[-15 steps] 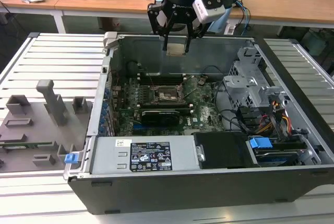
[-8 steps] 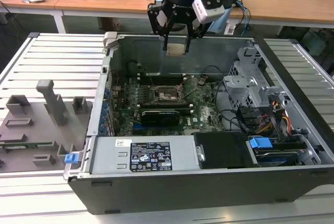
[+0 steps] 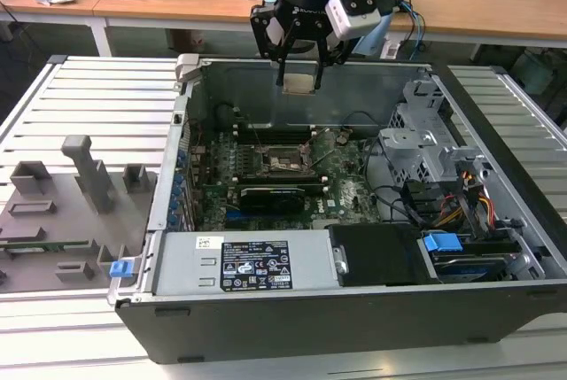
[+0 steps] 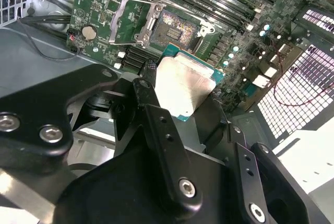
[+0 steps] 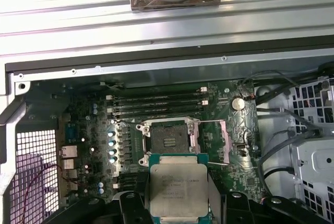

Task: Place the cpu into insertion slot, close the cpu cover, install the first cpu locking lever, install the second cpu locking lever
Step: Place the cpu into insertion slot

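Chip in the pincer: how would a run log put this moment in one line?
pincer: shut on chip | position: above open computer case | socket: empty, chip not yet placed

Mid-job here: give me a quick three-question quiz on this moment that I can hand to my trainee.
1. True or false: the cpu already sits in the socket.
2. What does the gripper hold? A) a cable B) the cpu C) nothing
3. Fill in: the cpu cover beside the socket is swung ____.
Key: 1 false; 2 B; 3 open.
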